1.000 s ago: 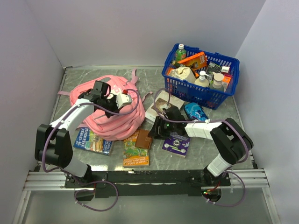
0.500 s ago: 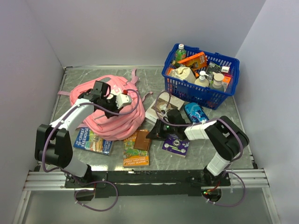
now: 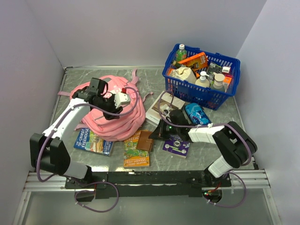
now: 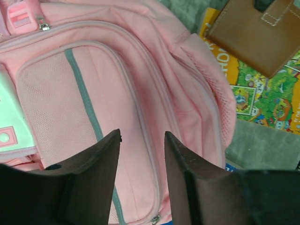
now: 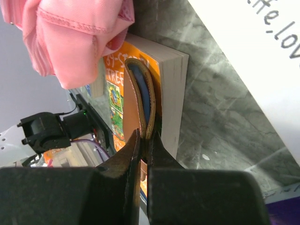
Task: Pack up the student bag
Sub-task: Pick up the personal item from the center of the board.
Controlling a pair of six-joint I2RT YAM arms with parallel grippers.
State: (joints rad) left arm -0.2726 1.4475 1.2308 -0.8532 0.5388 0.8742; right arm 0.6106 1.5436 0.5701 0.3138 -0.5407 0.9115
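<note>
The right gripper (image 5: 144,138) jaws pinch the brown wallet (image 5: 132,101); next it needs lifting to the student bag (image 3: 115,123) under the left gripper (image 4: 142,138), whose jaws stand half-open.

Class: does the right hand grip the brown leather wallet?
Yes, the right hand pinches the edge of the brown leather wallet, over the orange book.

Bare tabletop (image 3: 151,78) shows at the back, between the student bag (image 3: 110,123) and the blue basket (image 3: 187,91). Up front it's crowded: an orange book (image 3: 136,157), a purple card (image 3: 176,146) and a blue book lie close together, and the right arm (image 3: 206,132) stretches low over the card, the right tool (image 5: 144,138) pinching a brown wallet (image 3: 145,139).
</note>
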